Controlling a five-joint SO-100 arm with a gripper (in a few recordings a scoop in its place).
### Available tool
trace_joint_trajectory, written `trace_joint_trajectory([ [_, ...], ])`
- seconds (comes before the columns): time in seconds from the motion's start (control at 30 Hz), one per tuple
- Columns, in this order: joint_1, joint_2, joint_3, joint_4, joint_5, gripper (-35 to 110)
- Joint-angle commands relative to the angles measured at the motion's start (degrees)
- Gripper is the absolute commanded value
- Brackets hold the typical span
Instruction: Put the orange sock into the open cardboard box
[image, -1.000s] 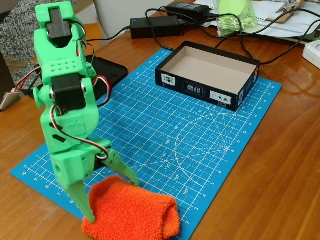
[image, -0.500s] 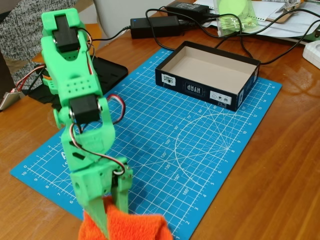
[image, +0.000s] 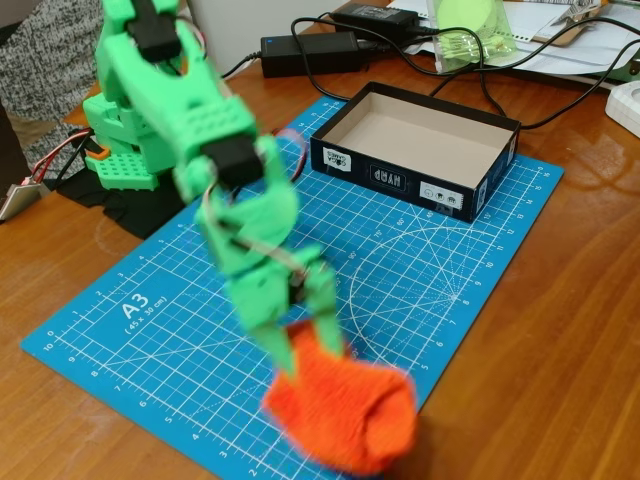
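Gripper (image: 312, 345) clamped on orange sock (image: 345, 420), fingers pinching top edge of the bundle. Sock motion-blurred, hanging off the fingers near bottom edge of frame, over front edge of blue cutting mat (image: 180, 300); can't tell if lower side still touches mat. Green arm (image: 215, 150) leaning fwd and right from its base at upper left, also blurred.

Cardboard box (image: 415, 150) upright on far right corner of mat, open side up, tan inside w/ nothing in it, navy outside w/ small white labels on front wall. Sock well apart from box, towards the camera and slightly left.

Mat on wooden bench (image: 560, 350). Black power brick (image: 310, 52) + cables behind box. Greenish translucent cup (image: 470, 30) and papers at top right. Grey speckled fabric at top left edge, partly hidden by arm.
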Motion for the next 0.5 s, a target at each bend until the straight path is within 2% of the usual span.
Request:
trace_joint_trajectory([
  [0.0,-5.2,15.8,5.4,1.7,22.1,0],
  [0.17,-13.7,33.7,16.0,2.5,38.5,0],
  [0.47,-27.4,67.3,45.2,1.0,59.9,0],
])
